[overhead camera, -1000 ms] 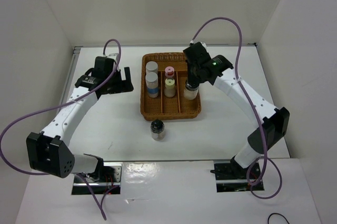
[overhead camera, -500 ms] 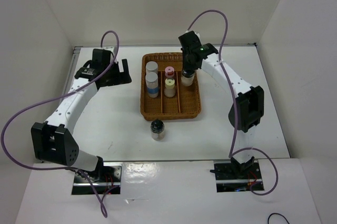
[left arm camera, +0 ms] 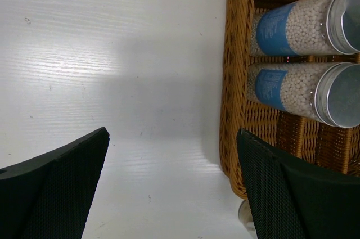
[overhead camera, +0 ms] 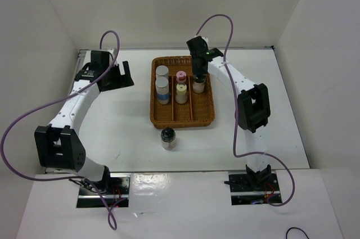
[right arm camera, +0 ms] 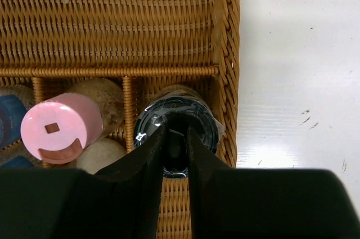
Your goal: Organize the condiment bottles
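Observation:
The brown wicker tray [overhead camera: 154, 115] holds two white bottles with silver tops and blue bands [overhead camera: 162, 72] [overhead camera: 162, 88] in its left lane. The pink-capped bottle [overhead camera: 181, 76] and the yellow-capped bottle [overhead camera: 181, 91] stand in the middle lane. My right gripper [overhead camera: 198, 79] is shut on a black-capped bottle [overhead camera: 198, 86] at the back of the right lane; its cap [right arm camera: 202, 123] shows around my fingers. A second black-capped bottle [overhead camera: 168, 137] stands on the table in front of the tray. My left gripper [overhead camera: 125, 76] is open and empty, left of the tray.
In the left wrist view the tray's left wall [left arm camera: 233, 81] and both white bottles [left arm camera: 304, 22] lie just right of my open gripper [left arm camera: 173, 135]. The pink cap [right arm camera: 56, 129] is close on the left of the held bottle. White walls enclose the table.
My right gripper has carried the black-capped bottle from the middle of the right lane toward its back. My left arm has drawn back and to the left, away from the tray.

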